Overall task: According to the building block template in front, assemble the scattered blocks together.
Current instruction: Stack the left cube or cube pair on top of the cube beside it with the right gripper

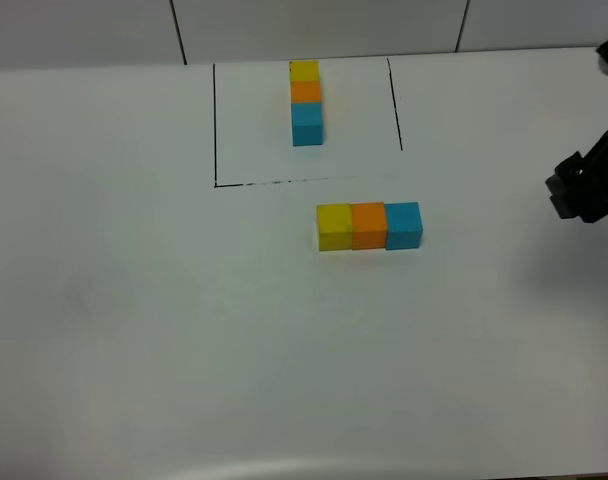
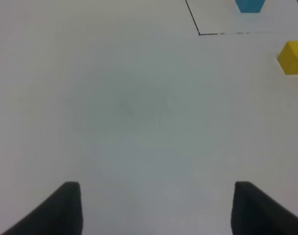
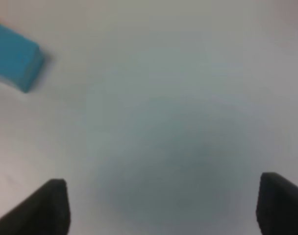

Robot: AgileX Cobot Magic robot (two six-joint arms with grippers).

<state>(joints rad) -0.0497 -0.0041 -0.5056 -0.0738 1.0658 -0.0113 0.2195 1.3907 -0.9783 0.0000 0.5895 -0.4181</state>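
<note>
Cubes are sitting joined in a row on the white table [image 1: 134, 330]: the yellow block [image 1: 334, 226], the orange block [image 1: 368, 225] and the blue block [image 1: 403, 224] are touching side to side, running from left to right in the high view, just below the thin black drawn outline [image 1: 215, 125]. Inside that outline, toward the far edge of the table, the building block template [image 1: 306, 101] is lying as a line of three smaller joined cubes, yellow farthest, orange in the middle, blue nearest. The template's line is running crosswise to the row of loose blocks, and the two sets are lying well apart.

The right gripper [image 1: 584, 185] is hanging at the right edge of the high view, clear of the blocks. Its wrist camera is showing two dark fingertips [image 3: 46, 208] standing wide apart over bare table, nothing between them, with the blue block off to one side and what is probably a sliver of orange beside it, though that picture is blurred.

The left gripper [image 2: 156, 208] is showing only in its own wrist view, fingertips [image 2: 58, 210] apart over empty table surface, holding nothing; the yellow block and a corner of the outline are appearing far beyond it.
</note>
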